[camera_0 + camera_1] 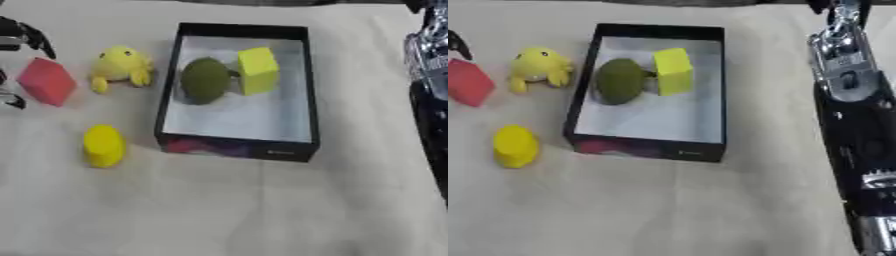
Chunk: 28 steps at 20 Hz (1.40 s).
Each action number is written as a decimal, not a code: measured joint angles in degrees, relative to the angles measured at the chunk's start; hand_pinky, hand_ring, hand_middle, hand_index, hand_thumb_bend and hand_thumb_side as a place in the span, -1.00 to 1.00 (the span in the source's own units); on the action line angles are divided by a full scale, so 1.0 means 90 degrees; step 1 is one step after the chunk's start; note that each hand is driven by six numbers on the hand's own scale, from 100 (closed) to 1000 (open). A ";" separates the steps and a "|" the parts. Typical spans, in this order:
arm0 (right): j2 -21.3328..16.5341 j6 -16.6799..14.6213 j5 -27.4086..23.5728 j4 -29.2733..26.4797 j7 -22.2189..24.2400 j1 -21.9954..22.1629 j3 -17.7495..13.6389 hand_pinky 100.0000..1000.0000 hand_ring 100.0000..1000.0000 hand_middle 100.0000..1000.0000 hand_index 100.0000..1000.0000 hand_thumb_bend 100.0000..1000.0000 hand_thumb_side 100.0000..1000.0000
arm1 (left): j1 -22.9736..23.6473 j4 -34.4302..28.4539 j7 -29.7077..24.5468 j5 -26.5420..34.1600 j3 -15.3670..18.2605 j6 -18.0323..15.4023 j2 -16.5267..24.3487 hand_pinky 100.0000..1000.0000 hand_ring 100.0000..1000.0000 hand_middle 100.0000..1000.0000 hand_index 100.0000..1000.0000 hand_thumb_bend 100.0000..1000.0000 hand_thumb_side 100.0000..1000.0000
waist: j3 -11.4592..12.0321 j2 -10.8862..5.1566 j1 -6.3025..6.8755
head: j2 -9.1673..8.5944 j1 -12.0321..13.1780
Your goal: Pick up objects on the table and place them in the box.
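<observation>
1. We see the box (308, 90), black-walled with a pale floor, sitting in the middle of the cloth-covered table (245, 210), within reach of both arms.
2. Two things already lie inside it: a dark green round lump (205, 80) against the left wall, and a yellow block (258, 70) touching it on its right. They crowd the far half, so the near half of the floor is bare for whatever comes next.
3. Three things are left outside, all to the box's left: a yellow plush toy (121, 66) just beside the left wall, a red block (46, 81) further left, and a yellow rounded piece (103, 145) nearer us, off the box's front corner.
4. Our left hand (24, 37) shows at the far left edge, its dark fingers just above the red block and another part of it just below. We judge the hand is bracketing the block for a pick, but it is cropped, so we cannot tell whether the fingers are spread, curled, or touching it.
5. Our right arm (855, 125) runs down the right side, well apart from the box; the hand itself shows at the top right.
6. By our reckoning the task is under halfway done, and the left-side clutter suits the left hand.
</observation>
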 measured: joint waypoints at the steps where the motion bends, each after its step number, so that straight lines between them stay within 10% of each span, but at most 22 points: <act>1: -0.0007 0.0003 -0.0006 0.0019 -0.0004 -0.0013 0.0000 0.55 0.41 0.39 0.62 -0.56 -0.35 | -0.0015 0.0004 0.0026 -0.0001 0.0014 0.0009 -0.0002 0.73 0.70 0.62 0.66 0.40 -1.00 | -0.0006 0.0016 0.0000 | -0.0006 0.0000; 17: -0.0057 -0.0008 -0.0112 0.0191 -0.0042 -0.0160 0.0002 0.55 0.40 0.38 0.62 -0.58 -0.33 | -0.0213 0.0522 0.0180 -0.0256 0.0206 0.0133 -0.0232 0.72 0.73 0.64 0.66 0.36 -1.00 | -0.0123 0.0131 0.0000 | -0.0087 0.0107; 28: -0.0057 -0.0017 -0.0152 0.0219 -0.0058 -0.0197 0.0002 0.55 0.40 0.38 0.62 -0.58 -0.33 | -0.0225 0.0553 -0.0028 0.0000 0.0221 0.0163 -0.0281 0.35 0.33 0.29 0.46 -0.23 -1.00 | -0.0106 0.0153 -0.0001 | -0.0085 0.0107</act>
